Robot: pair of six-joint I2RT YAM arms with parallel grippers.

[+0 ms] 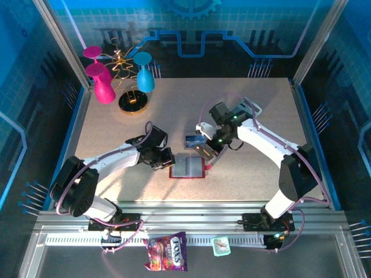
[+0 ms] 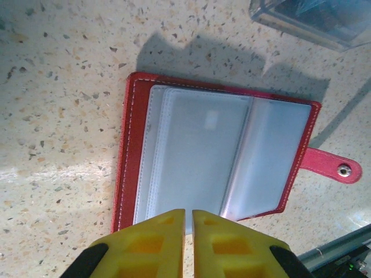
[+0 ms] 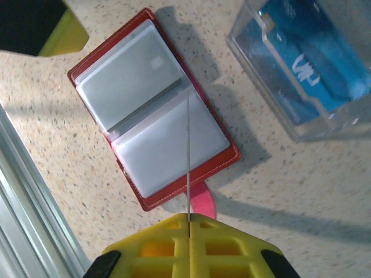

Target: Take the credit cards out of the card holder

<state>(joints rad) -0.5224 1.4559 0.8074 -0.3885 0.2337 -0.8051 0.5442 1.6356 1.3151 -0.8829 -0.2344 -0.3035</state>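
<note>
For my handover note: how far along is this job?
Done: a blue card lies in the clear plastic box. In hand: the right gripper pinches a thin card edge-on above the open red folding card holder. Left: setting it down; grey pockets may hide more.

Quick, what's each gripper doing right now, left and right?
Left gripper: closed to a sliver at the card holder edge; it holds nothing.
Right gripper: closed on a thin credit card, seen edge-on.
</note>
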